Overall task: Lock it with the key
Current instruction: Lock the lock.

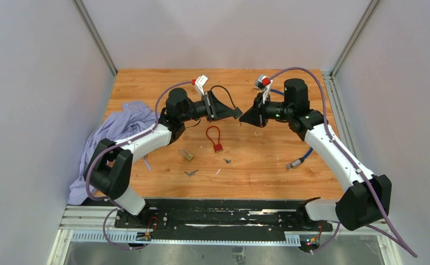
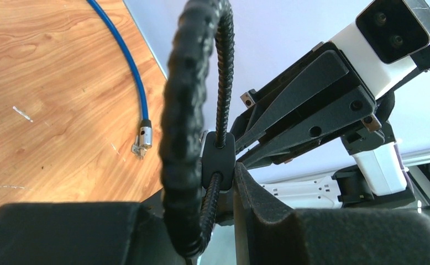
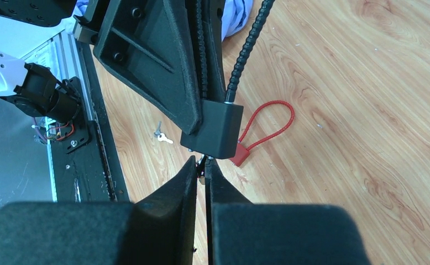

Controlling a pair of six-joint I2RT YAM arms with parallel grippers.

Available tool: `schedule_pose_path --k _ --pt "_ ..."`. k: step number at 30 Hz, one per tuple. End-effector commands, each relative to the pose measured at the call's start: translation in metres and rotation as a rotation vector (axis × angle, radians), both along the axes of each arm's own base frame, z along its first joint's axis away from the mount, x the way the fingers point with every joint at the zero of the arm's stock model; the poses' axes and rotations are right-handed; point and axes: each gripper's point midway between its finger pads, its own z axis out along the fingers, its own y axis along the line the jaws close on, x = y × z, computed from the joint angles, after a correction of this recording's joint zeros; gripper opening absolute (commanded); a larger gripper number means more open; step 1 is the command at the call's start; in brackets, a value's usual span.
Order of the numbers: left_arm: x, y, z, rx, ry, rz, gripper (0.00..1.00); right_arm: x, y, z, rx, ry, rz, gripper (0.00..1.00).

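Open tabletop (image 1: 262, 160) lies between the red cable lock (image 1: 214, 137) and the blue cable (image 1: 301, 159); a cloth (image 1: 119, 130) crowds the left edge, a brass padlock (image 1: 187, 155) and keys (image 1: 190, 173) litter the near middle.

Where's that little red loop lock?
In the top view the red loop lock lies on the wooden table, near its middle, with a small brass padlock just to its lower left.

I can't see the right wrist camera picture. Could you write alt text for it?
The right gripper pinches what looks like a small key just under a black cable lock held by the left gripper. A red cable lock lies on the wooden table.
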Motion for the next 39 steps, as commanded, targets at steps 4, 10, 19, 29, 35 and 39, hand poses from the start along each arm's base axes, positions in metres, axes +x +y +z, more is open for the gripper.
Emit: schedule_pose_path --k 4,10,19,29,35,39 --pt "-0.005 0.006 0.038 -0.071 -0.161 0.014 0.0 -0.001 0.007 0.0 0.032 0.029 -0.012 0.01" --pt "-0.006 0.008 0.041 -0.081 -0.237 0.025 0.0 -0.002 0.01 0.01 0.102 0.076 0.009 0.01" --pt "-0.008 0.01 0.042 -0.109 -0.313 0.037 0.0 -0.007 0.011 0.023 0.216 0.144 0.077 0.01" --pt "-0.009 0.011 0.044 -0.115 -0.324 0.039 0.0 -0.004 0.01 0.023 0.24 0.191 0.074 0.1" --pt "-0.007 0.01 0.045 -0.12 -0.306 0.037 0.01 0.007 -0.003 0.019 0.137 0.117 -0.038 0.29" --pt "-0.005 0.008 0.044 -0.117 -0.286 0.037 0.0 0.006 -0.007 0.017 0.113 0.099 -0.056 0.35"
